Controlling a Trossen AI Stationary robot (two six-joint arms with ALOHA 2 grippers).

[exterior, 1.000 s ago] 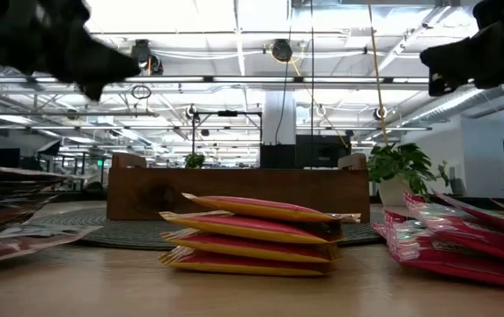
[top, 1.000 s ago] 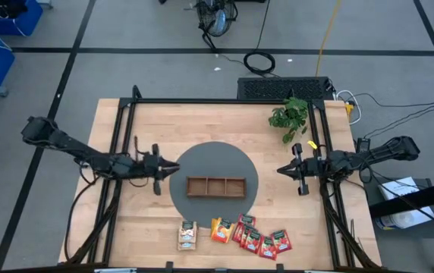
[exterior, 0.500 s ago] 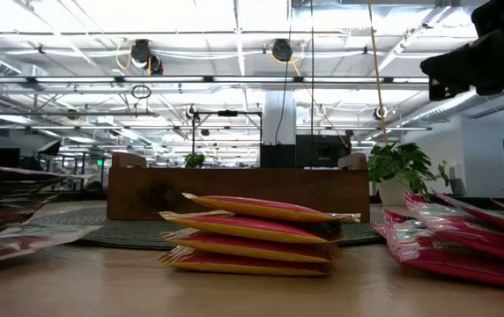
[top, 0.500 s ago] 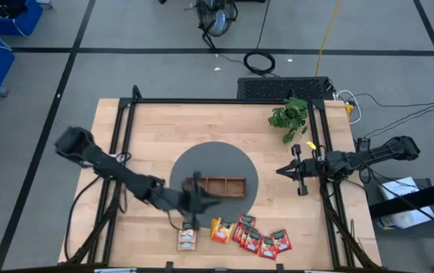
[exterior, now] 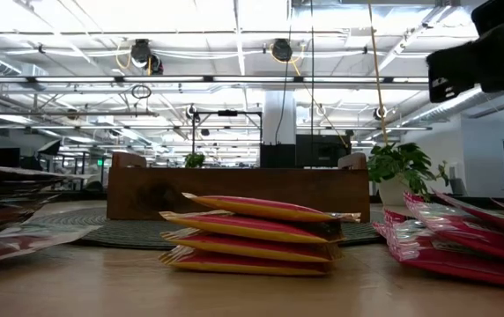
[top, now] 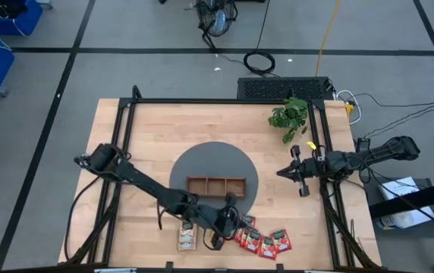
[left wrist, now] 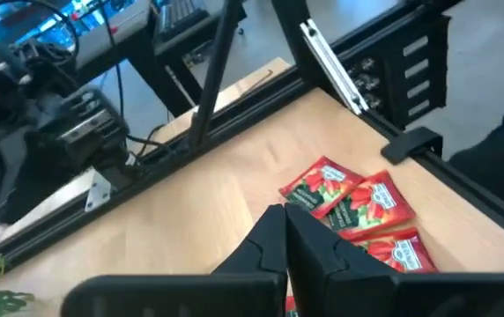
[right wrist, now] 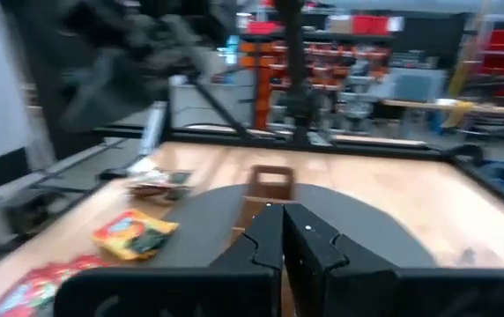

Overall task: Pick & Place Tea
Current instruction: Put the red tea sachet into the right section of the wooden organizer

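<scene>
Tea sachets lie in a row near the table's front edge: beige ones (top: 187, 238), red ones (top: 266, 242) (left wrist: 349, 199), and an orange stack (exterior: 252, 234) between them that my left arm mostly covers in the high view. My left gripper (top: 236, 220) (left wrist: 285, 222) is shut and hovers over the orange and red sachets, touching none that I can see. The wooden tray (top: 215, 186) rests on the round grey mat (top: 202, 155). My right gripper (top: 284, 172) (right wrist: 283, 218) waits shut at the mat's right side.
A potted plant (top: 289, 116) stands at the back right. Black frame rails (top: 122, 136) run along the table's left and right sides. Bare wood lies left of the mat and behind it.
My left arm has swung from the mat's left side toward the table's near edge and right, and now reaches over the sachets. It has left the upper left of the low view. The sachets and tray have stayed put.
</scene>
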